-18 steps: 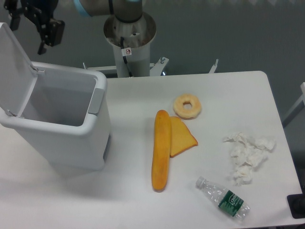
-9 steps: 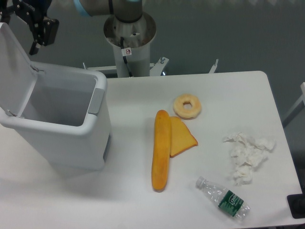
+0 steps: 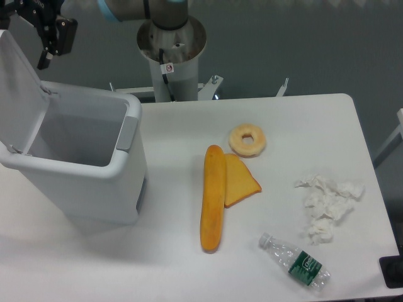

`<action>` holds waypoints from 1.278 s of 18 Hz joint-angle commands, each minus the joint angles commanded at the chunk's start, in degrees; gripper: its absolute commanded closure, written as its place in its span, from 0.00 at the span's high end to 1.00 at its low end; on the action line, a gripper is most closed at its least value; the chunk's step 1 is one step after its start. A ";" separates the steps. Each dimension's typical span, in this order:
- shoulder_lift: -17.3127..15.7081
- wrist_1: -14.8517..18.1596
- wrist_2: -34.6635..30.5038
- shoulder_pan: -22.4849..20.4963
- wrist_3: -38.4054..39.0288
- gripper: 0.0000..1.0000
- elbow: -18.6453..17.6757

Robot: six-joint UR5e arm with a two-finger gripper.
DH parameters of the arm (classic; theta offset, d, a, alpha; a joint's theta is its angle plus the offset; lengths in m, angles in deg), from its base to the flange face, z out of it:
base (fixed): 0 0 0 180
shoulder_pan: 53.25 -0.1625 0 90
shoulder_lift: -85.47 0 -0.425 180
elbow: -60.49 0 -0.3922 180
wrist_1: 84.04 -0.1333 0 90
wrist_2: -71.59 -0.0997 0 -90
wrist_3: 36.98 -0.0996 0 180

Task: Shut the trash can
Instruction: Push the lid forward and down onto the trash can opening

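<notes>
The trash can (image 3: 82,160) stands on the left part of the white table (image 3: 189,264), its flat lid (image 3: 17,88) swung up and back on the hinge at the far left so the pale inside is open to view, and its grey latch tab (image 3: 126,132) showing on the rim nearest the middle of the table. Above the raised lid's top edge, at the upper left corner of the view, hangs the dark gripper (image 3: 47,34); it is partly cut off by the frame and I cannot tell whether its fingers are spread or pressed together, nor whether it touches the lid. To the right of the bin lie a long orange baguette (image 3: 213,206) with a wedge of cheese (image 3: 240,181) just beside it, a doughnut (image 3: 247,140) beyond them, crumpled tissues (image 3: 327,207) near the right edge and a plastic bottle (image 3: 295,260) near the front edge
</notes>
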 joint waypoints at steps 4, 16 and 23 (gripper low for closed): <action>0.00 -0.35 -0.62 -3.34 -0.17 1.00 0.09; 3.68 -1.40 -3.52 -9.41 -2.64 1.00 0.44; 7.73 -4.48 -5.55 -11.25 -2.72 1.00 0.00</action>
